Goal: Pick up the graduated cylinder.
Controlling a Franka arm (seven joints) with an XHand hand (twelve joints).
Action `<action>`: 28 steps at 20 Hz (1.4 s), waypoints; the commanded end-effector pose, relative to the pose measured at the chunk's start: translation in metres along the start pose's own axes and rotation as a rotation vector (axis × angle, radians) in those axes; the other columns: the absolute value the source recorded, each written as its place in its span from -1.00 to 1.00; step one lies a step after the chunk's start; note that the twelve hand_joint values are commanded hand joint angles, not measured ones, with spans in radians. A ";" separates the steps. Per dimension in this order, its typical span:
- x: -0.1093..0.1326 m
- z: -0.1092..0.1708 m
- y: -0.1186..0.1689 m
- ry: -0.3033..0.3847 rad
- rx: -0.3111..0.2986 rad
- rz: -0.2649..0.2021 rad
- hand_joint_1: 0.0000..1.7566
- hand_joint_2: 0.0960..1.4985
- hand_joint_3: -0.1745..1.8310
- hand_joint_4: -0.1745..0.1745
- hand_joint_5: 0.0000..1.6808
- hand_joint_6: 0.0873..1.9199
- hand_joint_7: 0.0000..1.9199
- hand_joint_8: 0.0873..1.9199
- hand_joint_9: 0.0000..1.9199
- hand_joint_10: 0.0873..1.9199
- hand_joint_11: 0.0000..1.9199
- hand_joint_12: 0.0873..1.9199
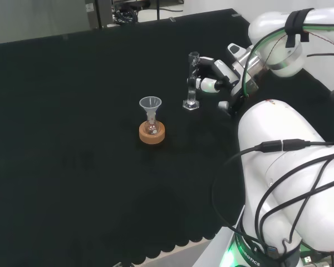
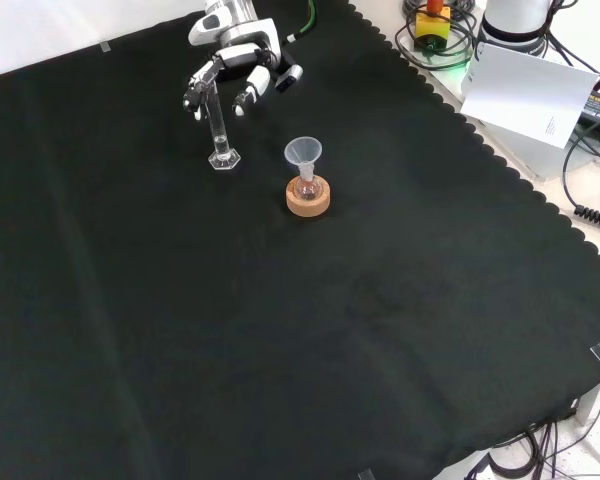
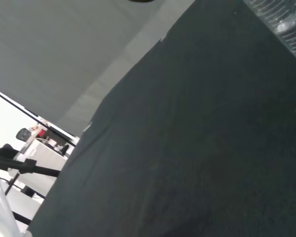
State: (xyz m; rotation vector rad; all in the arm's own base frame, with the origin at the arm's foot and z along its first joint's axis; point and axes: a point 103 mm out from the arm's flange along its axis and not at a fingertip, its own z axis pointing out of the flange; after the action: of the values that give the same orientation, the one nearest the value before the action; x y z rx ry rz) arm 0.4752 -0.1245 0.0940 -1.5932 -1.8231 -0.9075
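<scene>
The hand (image 1: 216, 75) is at the graduated cylinder (image 1: 192, 83), up near its top. In the head view its fingers (image 1: 207, 84) reach in from the right and lie against the upper part of the tube. In the front view the hand (image 2: 232, 70) comes in from the top of the cloth with fingers (image 2: 194, 98) curved down on either side of the tube. They stand partly open round it, and neither view shows contact plainly.

The graduated cylinder (image 2: 219, 130) is a tall, thin tube of clear glass or plastic, standing upright on a flat clear foot with angled sides. The foot rests on the black cloth (image 2: 300, 330). The tube's wall is hard to make out against the dark cloth. In the wrist view a clear ribbed piece (image 3: 281, 22) shows close at one corner, most likely part of the cylinder.

The cylinder stands toward the far edge of the cloth in the front view, well in from the scalloped edge at that view's right. Near it, apart from it, a small round flask (image 2: 307, 190) sits in a cork ring (image 2: 308, 199) with a clear funnel (image 2: 303, 155) in its neck. In the head view the cork ring (image 1: 152, 133) and funnel (image 1: 150, 104) lie to the left of the cylinder and nearer the camera.
</scene>
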 end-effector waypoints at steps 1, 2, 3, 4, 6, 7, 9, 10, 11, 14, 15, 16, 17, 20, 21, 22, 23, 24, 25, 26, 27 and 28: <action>-0.005 0.006 0.004 0.067 -0.030 -0.008 0.14 0.33 -1.00 -0.26 -0.30 -0.99 -0.55 -0.41 -0.28 -0.52 -0.44 0.21; -0.004 0.006 0.006 0.071 -0.031 -0.011 0.14 0.33 -1.00 -0.26 -0.30 -0.98 -0.56 -0.41 -0.28 -0.53 -0.44 0.21; -0.004 0.007 0.007 0.075 -0.034 -0.013 0.14 0.33 -1.00 -0.26 -0.30 -0.98 -0.56 -0.41 -0.28 -0.53 -0.44 0.21; -0.005 0.007 0.008 0.081 -0.036 -0.014 0.14 0.33 -1.00 -0.26 -0.30 -0.98 -0.56 -0.41 -0.28 -0.53 -0.44 0.21; -0.006 0.008 0.010 0.086 -0.038 -0.016 0.14 0.33 -1.00 -0.25 -0.30 -0.98 -0.57 -0.42 -0.28 -0.53 -0.44 0.20; -0.007 0.009 0.010 0.091 -0.039 -0.016 0.14 0.33 -1.00 -0.25 -0.30 -0.98 -0.57 -0.42 -0.28 -0.53 -0.44 0.20; -0.008 0.010 0.011 0.105 -0.045 -0.015 0.15 0.33 -1.00 -0.25 -0.30 -0.98 -0.57 -0.41 -0.28 -0.53 -0.44 0.20; -0.008 0.010 0.011 0.110 -0.046 -0.016 0.15 0.33 -1.00 -0.25 -0.29 -0.98 -0.57 -0.41 -0.28 -0.53 -0.44 0.20; -0.008 0.010 0.012 0.115 -0.049 -0.016 0.15 0.33 -1.00 -0.24 -0.28 -0.97 -0.56 -0.41 -0.28 -0.54 -0.44 0.20; -0.009 0.012 0.012 0.126 -0.052 -0.016 0.16 0.34 -1.00 -0.23 -0.25 -0.95 -0.56 -0.41 -0.27 -0.54 -0.42 0.19; -0.009 0.013 0.012 0.129 -0.051 -0.015 0.16 0.34 -1.00 -0.23 -0.24 -0.94 -0.55 -0.41 -0.27 -0.54 -0.41 0.18; -0.009 0.014 0.012 0.133 -0.054 -0.012 0.17 0.34 -1.00 -0.23 -0.23 -0.93 -0.55 -0.41 -0.26 -0.54 -0.40 0.17; -0.010 0.014 0.011 0.141 -0.057 -0.010 0.17 0.34 -1.00 -0.23 -0.23 -0.92 -0.54 -0.40 -0.25 -0.55 -0.39 0.16; -0.011 0.016 0.011 0.147 -0.066 -0.008 0.18 0.35 -1.00 -0.23 -0.22 -0.89 -0.54 -0.41 -0.24 -0.56 -0.37 0.15; -0.011 0.016 0.011 0.152 -0.072 -0.007 0.19 0.35 -1.00 -0.23 -0.22 -0.89 -0.54 -0.41 -0.23 -0.56 -0.37 0.14; -0.012 0.016 0.011 0.151 -0.071 -0.007 0.19 0.36 -1.00 -0.23 -0.22 -0.87 -0.54 -0.41 -0.23 -0.57 -0.36 0.13; -0.012 0.016 0.011 0.153 -0.070 -0.008 0.20 0.36 -1.00 -0.23 -0.23 -0.83 -0.53 -0.41 -0.22 -0.59 -0.35 0.13; -0.012 0.016 0.011 0.156 -0.071 -0.008 0.20 0.37 -1.00 -0.22 -0.24 -0.78 -0.53 -0.41 -0.20 -0.60 -0.34 0.12; -0.012 0.017 0.011 0.158 -0.072 -0.008 0.21 0.37 -1.00 -0.22 -0.25 -0.74 -0.52 -0.41 -0.19 -0.61 -0.33 0.11; -0.012 0.017 0.012 0.161 -0.075 -0.007 0.22 0.37 -1.00 -0.22 -0.25 -0.71 -0.52 -0.41 -0.19 -0.62 -0.32 0.11; -0.012 0.017 0.012 0.167 -0.076 -0.006 0.22 0.38 -1.00 -0.22 -0.25 -0.68 -0.52 -0.41 -0.18 -0.63 -0.31 0.10; -0.013 0.017 0.012 0.170 -0.075 -0.005 0.23 0.38 -1.00 -0.22 -0.25 -0.65 -0.51 -0.40 -0.17 -0.63 -0.30 0.09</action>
State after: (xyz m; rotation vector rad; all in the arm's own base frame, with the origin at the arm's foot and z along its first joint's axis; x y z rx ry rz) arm 0.4888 -0.1179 0.0760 -1.5126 -1.7049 -1.0823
